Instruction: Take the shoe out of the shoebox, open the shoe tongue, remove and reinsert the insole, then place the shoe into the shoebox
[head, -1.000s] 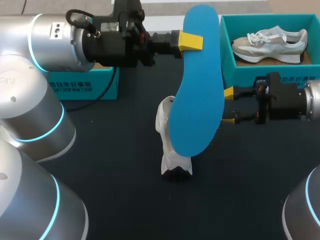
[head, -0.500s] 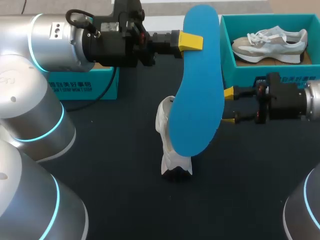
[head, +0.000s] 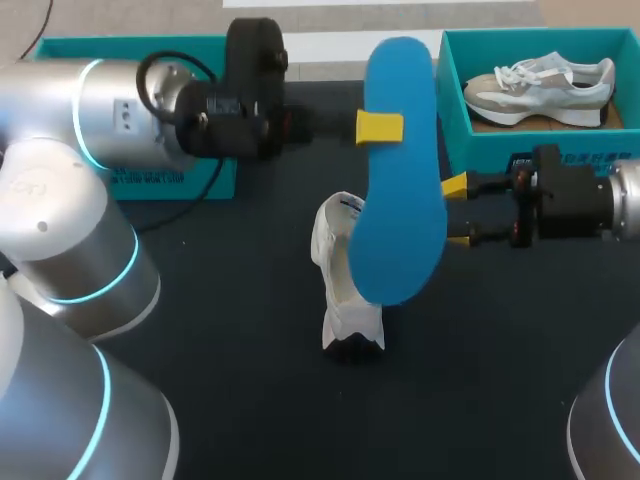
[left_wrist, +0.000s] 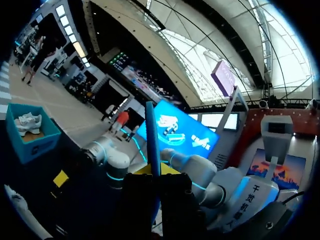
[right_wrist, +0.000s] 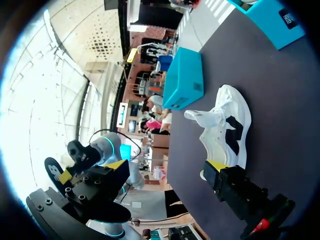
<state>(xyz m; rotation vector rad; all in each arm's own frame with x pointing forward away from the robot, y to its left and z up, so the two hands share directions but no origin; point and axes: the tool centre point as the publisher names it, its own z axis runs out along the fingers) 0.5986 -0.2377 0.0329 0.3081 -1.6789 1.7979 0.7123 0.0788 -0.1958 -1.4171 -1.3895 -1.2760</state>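
My left gripper (head: 380, 127) is shut on the edge of a blue insole (head: 400, 180), which hangs upright above the table. Seen edge-on, the insole (left_wrist: 152, 145) stands between that gripper's (left_wrist: 152, 172) fingers. A white shoe (head: 345, 290) lies on the dark table just under and left of the insole's lower end. To the insole's right, my right gripper (head: 455, 212) stands open and holds nothing. In the right wrist view the white shoe (right_wrist: 225, 130) lies ahead of that open gripper (right_wrist: 167, 167).
A teal shoebox (head: 455, 100) at the back right holds a second grey-and-white shoe (head: 540, 85). Another teal box (head: 150, 180) sits at the back left, partly behind my left arm. The dark tabletop (head: 250, 400) stretches in front of the shoe.
My left arm has swung and turned its wrist. Its gripper now sits lower, still holding the insole, which has shifted down slightly. The right arm and the shoe have not moved.
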